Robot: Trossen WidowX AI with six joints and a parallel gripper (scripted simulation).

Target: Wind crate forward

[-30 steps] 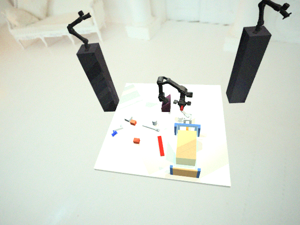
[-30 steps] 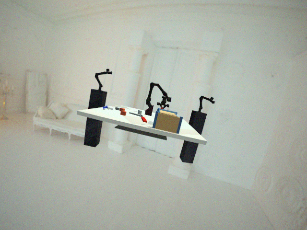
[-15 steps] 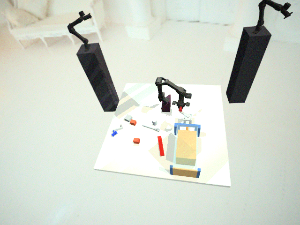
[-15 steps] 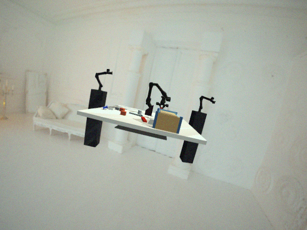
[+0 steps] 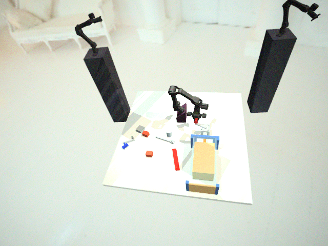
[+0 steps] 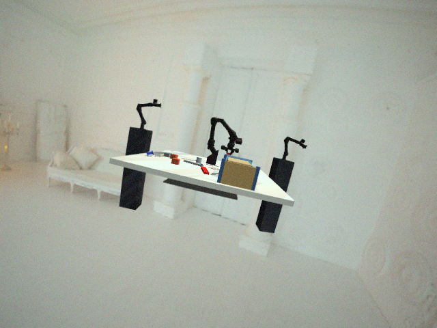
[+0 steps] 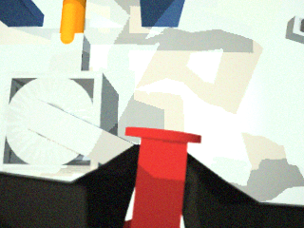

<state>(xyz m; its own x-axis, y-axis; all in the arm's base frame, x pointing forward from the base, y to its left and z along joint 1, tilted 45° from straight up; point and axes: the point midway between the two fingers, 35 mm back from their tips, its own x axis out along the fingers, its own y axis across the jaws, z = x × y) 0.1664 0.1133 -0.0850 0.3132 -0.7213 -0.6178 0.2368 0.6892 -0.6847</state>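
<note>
My gripper [image 5: 196,119] [image 7: 159,153] is shut on the upright red grip of the winch handle [image 5: 196,121] [image 7: 162,159]. The handle's pale arm runs from the grip to the round top of the winch [image 5: 205,129] [image 7: 108,106]. Whether its key is fully down in the hole is hidden. The tan crate [image 5: 203,159] looks flat inside the clear-panelled cubby. A blue frame [image 5: 205,136] [image 7: 161,13] spans the winch side of the cubby. A short piece of orange strap [image 5: 204,140] [image 7: 73,19] shows between the crate and this frame.
A red bar [image 5: 176,159] [image 6: 204,170] lies beside the cubby. A grey cylinder [image 5: 168,134] and a long grey tool [image 5: 164,139] lie between the arm and the bar. Red blocks [image 5: 145,134] [image 5: 149,154], a grey block [image 5: 140,128] and a blue piece [image 5: 125,145] are farther left.
</note>
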